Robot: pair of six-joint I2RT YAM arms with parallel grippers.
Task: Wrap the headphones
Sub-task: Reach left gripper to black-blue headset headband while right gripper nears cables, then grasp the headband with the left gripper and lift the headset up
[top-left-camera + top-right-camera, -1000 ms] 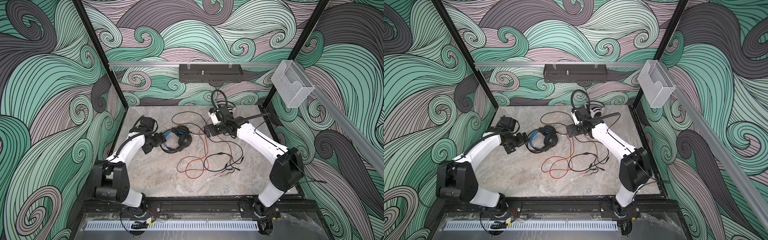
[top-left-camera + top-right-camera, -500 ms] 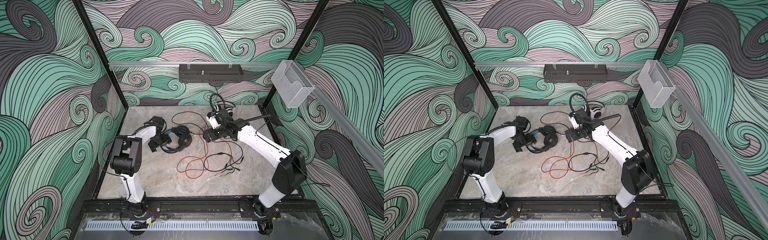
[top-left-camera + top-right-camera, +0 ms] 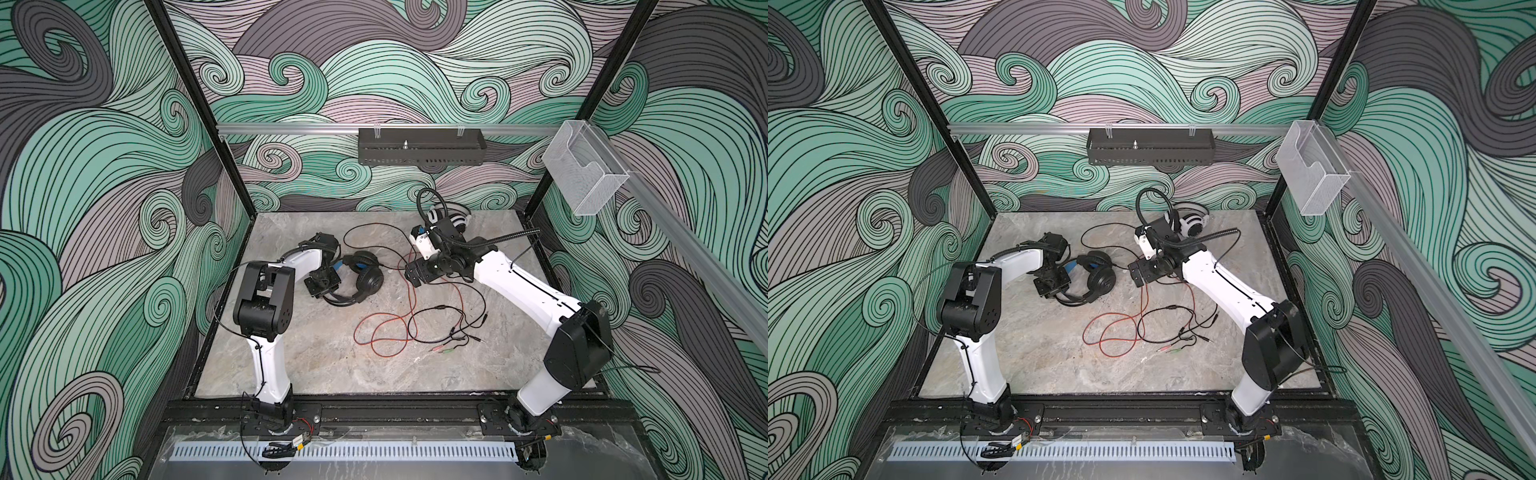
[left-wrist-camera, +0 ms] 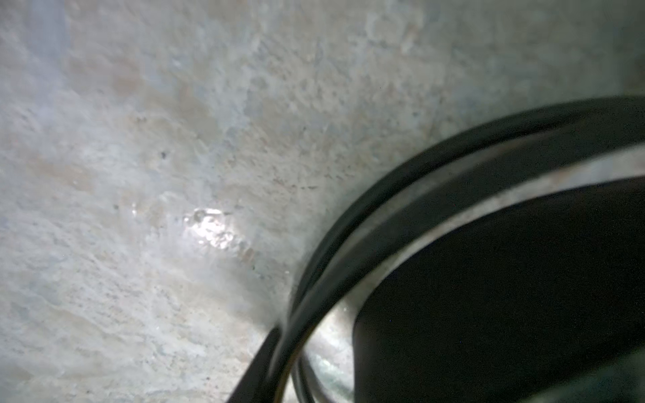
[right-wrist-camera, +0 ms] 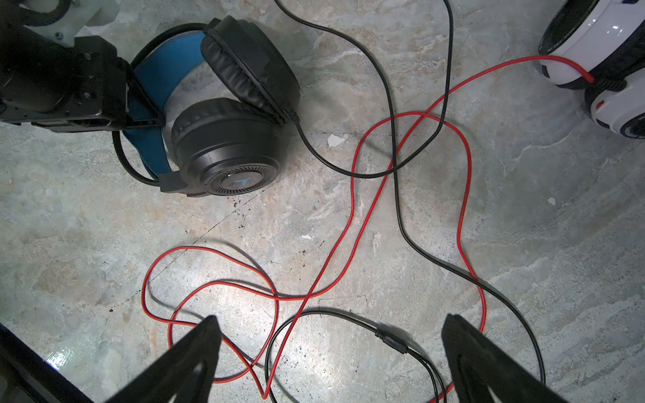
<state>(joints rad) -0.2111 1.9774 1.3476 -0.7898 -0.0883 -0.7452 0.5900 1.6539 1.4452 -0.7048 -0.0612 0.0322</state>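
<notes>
Your left gripper (image 5: 141, 106) is closing on the black headphones (image 5: 230, 139) at the band. Your right gripper (image 5: 331, 321) hangs spread above the cords (image 5: 398, 209).

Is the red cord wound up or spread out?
Spread out. The red cord lies in loose loops on the table, crossing the black cord, with one end at the white headset.

The worktop (image 3: 324, 357) is grey marble with pale beige veins. The black headset (image 5: 230, 146) has a blue inner headband and a black cord (image 5: 393, 132). The white headset (image 5: 579, 45) has black parts and a red cord (image 5: 467, 160). The walls (image 3: 374, 62) show swirling waves in green, mauve and grey, drawn with thin black lines.
</notes>
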